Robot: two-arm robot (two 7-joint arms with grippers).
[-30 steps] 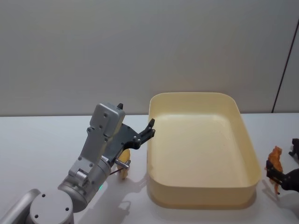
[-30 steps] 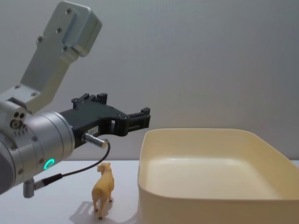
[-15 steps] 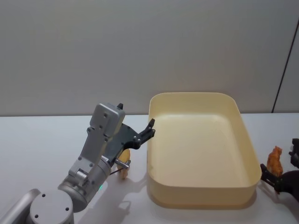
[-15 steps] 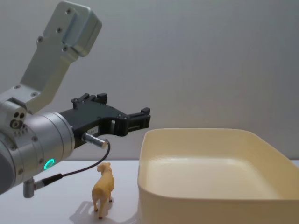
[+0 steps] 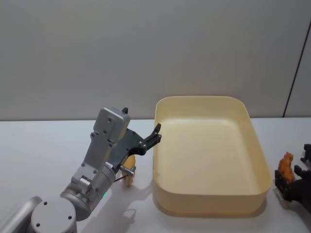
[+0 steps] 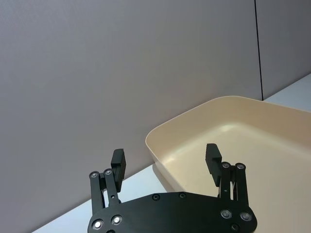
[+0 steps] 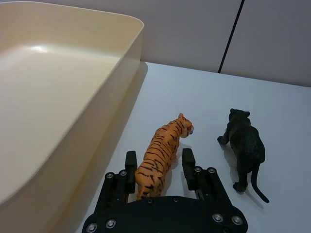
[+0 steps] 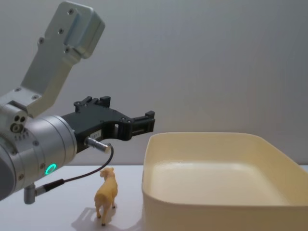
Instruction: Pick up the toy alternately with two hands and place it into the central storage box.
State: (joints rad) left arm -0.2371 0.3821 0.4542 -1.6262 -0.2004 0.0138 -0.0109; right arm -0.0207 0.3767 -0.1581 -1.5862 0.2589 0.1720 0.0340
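While the left gripper hangs parked above the table at the left of the storage box, fingers spread wide and empty over a yellow toy animal, the right gripper is at work by the box's near right corner. Its fingers are parted and stand on either side of the toy tiger, which stands on the table just beside the box's right wall. Straddling the narrow flanks this way sets up a squeeze across the body rather than along it. Whether the pads already touch the striped sides is hard to tell; a thin gap seems to remain, so the hand reads as unclosed. A black toy panther stands just right of the tiger, so the outer finger has to fit between the two. No toy lies in the box, so the placing looks barely begun.
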